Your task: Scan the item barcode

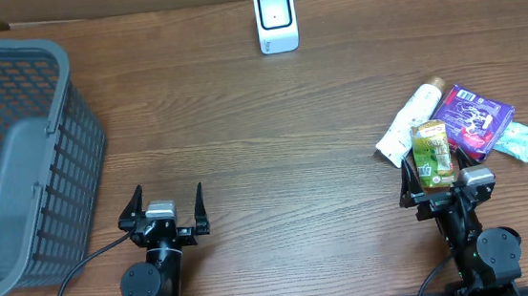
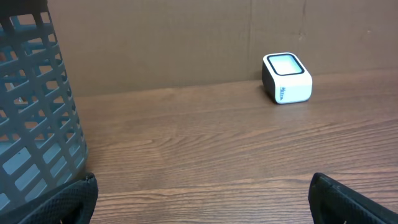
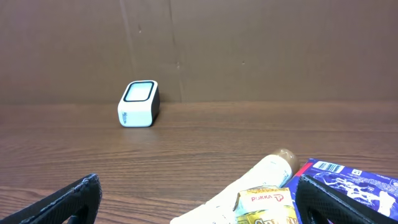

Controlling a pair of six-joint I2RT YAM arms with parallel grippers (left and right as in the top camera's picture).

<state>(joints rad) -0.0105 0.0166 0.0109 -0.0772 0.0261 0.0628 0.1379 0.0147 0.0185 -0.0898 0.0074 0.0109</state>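
Observation:
The white barcode scanner (image 1: 276, 19) stands at the table's far middle, also seen in the left wrist view (image 2: 286, 78) and the right wrist view (image 3: 138, 104). A pile of items lies at the right: a white tube (image 1: 410, 124), a green and yellow Pokka carton (image 1: 432, 154), a purple packet (image 1: 473, 120) and a pale teal packet (image 1: 516, 140). My right gripper (image 1: 440, 190) is open at the near edge. The carton (image 3: 264, 208) and the tube (image 3: 261, 177) lie just ahead between its spread fingers, ungripped. My left gripper (image 1: 168, 197) is open over bare wood, holding nothing.
A large grey mesh basket (image 1: 15, 151) fills the left side, and its wall (image 2: 31, 112) stands close to my left gripper's left finger. A brown cardboard wall runs along the table's back edge behind the scanner.

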